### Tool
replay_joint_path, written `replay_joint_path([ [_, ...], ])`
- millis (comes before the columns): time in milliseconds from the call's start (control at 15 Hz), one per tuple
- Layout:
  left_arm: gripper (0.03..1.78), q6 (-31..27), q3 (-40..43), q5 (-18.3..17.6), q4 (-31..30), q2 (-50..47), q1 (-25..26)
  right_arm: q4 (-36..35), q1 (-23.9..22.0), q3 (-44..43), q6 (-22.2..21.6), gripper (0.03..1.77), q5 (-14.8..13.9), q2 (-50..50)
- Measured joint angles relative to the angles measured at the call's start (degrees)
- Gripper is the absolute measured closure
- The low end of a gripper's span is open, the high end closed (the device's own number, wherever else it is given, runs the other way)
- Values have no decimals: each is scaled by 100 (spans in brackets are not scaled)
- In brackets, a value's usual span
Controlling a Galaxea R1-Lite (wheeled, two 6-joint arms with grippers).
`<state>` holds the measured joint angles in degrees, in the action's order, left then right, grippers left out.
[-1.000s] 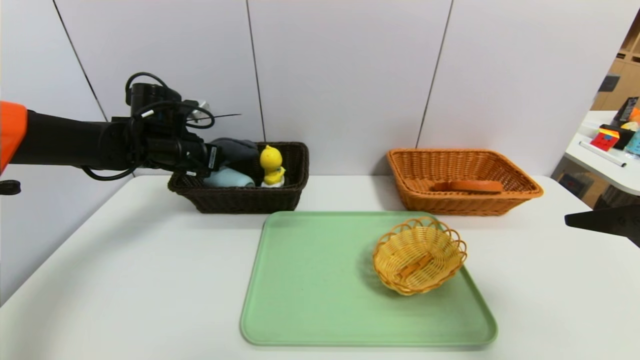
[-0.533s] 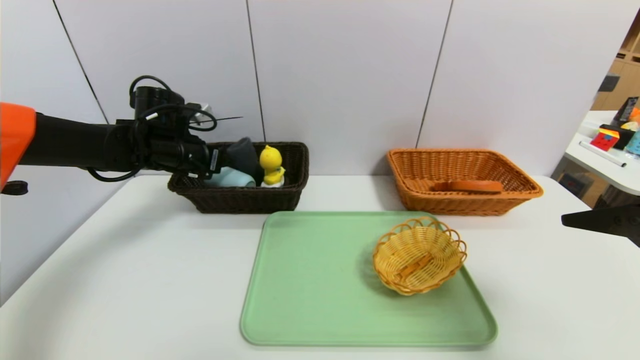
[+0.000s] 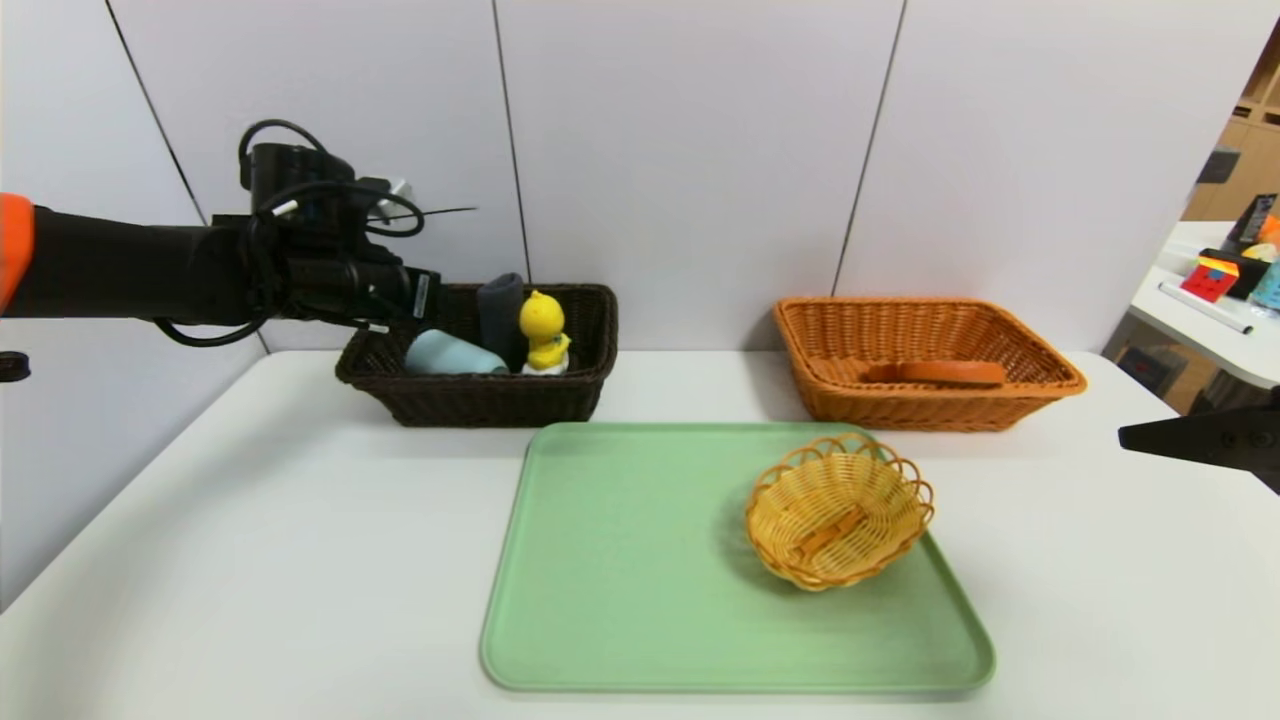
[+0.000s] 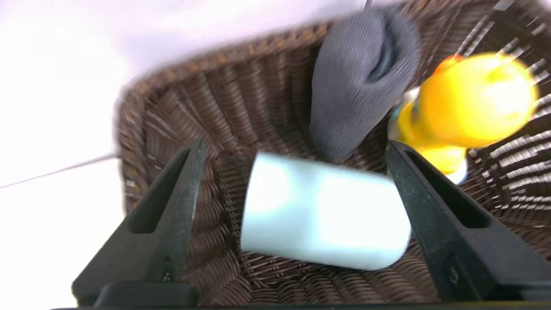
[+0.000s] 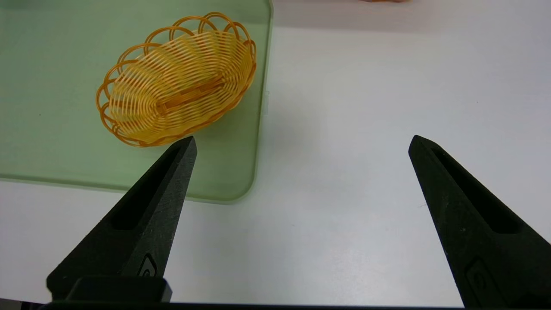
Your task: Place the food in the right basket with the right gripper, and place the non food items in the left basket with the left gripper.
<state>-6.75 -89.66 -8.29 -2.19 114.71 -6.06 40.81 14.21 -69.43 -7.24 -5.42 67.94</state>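
The left pincer (image 4: 292,150) has opened, dropping the pouch (image 3: 500,305).

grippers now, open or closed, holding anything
Left tool: open, empty, above the dark brown basket.
Right tool: open, empty, over the table.

Lab-like room: plain panelled wall (image 3: 690,150), white table (image 3: 250,560).
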Motion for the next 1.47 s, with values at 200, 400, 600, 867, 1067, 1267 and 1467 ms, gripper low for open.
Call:
replay_joint_path([
  [200, 25, -22, 22, 6, 233, -462, 0, 6, 0, -124, 22, 10, 0, 35],
  [400, 20, -219, 74, 35, 1103, -1190, 16, 174, 0, -193, 206, 10, 0, 52],
  [600, 17, -521, 441, 101, 2093, -2089, 91, 741, 0, -201, 438, 10, 28, 55],
  [867, 15, -589, 1718, 461, 2303, -3545, 110, 1407, -46, -185, 479, 10, 282, 66],
  [1067, 14, -608, 2580, 1005, 2391, -4601, 110, 1586, -272, -174, 490, 10, 394, 45],
  [1267, 14, -560, 3161, 1413, 2700, -5535, 113, 1720, -430, -174, 567, 10, 400, -91],
  [1467, 13, -263, 3536, 1724, 2775, -6293, 295, 1724, -717, -72, 590, 10, 416, -328],
])
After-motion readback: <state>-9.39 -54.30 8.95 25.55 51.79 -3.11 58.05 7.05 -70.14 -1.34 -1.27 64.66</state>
